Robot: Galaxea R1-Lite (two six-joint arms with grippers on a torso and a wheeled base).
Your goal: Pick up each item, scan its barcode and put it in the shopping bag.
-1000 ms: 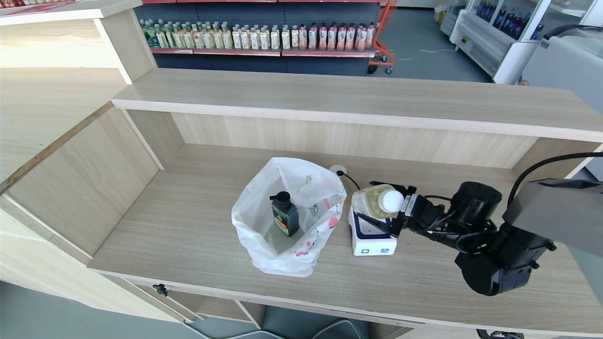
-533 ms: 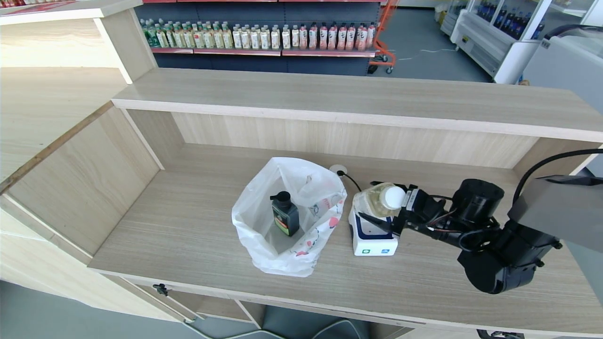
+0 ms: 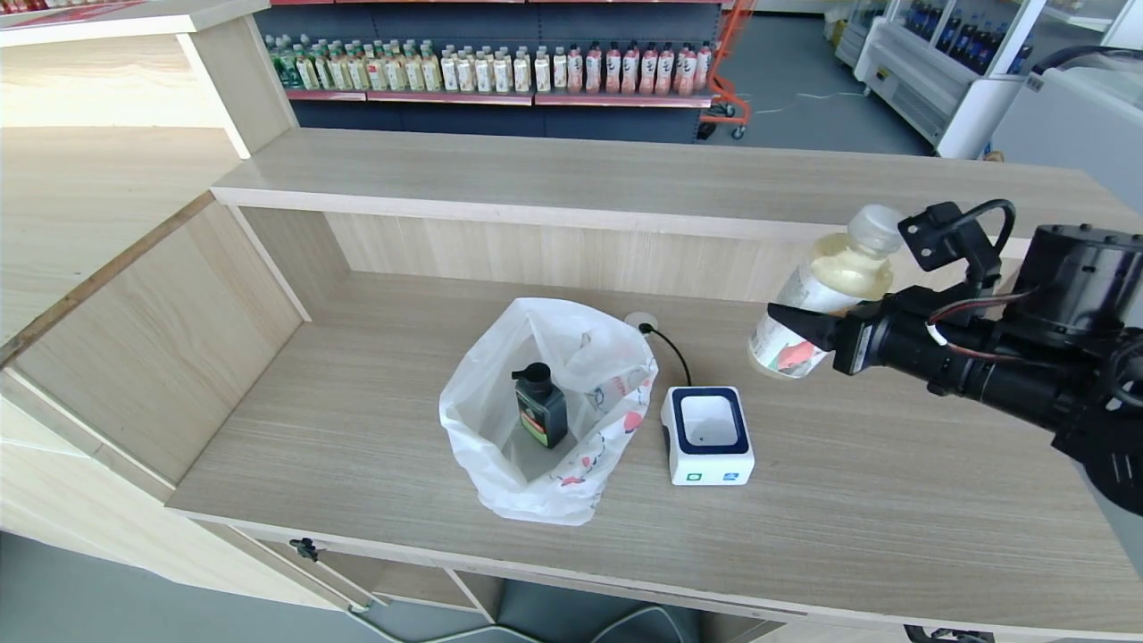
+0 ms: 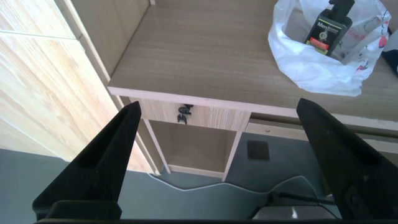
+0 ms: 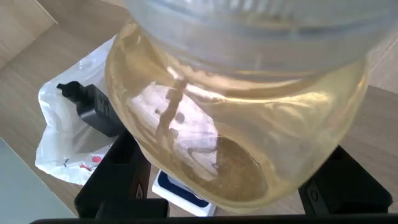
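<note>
My right gripper (image 3: 817,308) is shut on a clear bottle of pale yellow drink (image 3: 826,299), held tilted in the air above the counter, to the right of the scanner. Up close the bottle (image 5: 242,118) sits between the two dark fingers (image 5: 118,183). The white barcode scanner (image 3: 707,435) with its dark blue window lies on the counter below. The white shopping bag (image 3: 546,413) stands open left of the scanner, with a dark pump bottle (image 3: 539,406) upright inside. My left gripper (image 4: 221,162) hangs open off the counter's front edge, near the bag (image 4: 323,46).
A black cable (image 3: 668,348) runs from the scanner to a round port (image 3: 640,321) at the back. A raised wooden ledge (image 3: 625,179) borders the counter behind, and a side wall (image 3: 161,357) closes the left. A drawer latch (image 4: 183,112) sits under the front edge.
The right gripper has lifted the drink bottle off the scanner, up and to the right, and turned it from lying cap-forward to about halfway upright. The scanner window is now uncovered.
</note>
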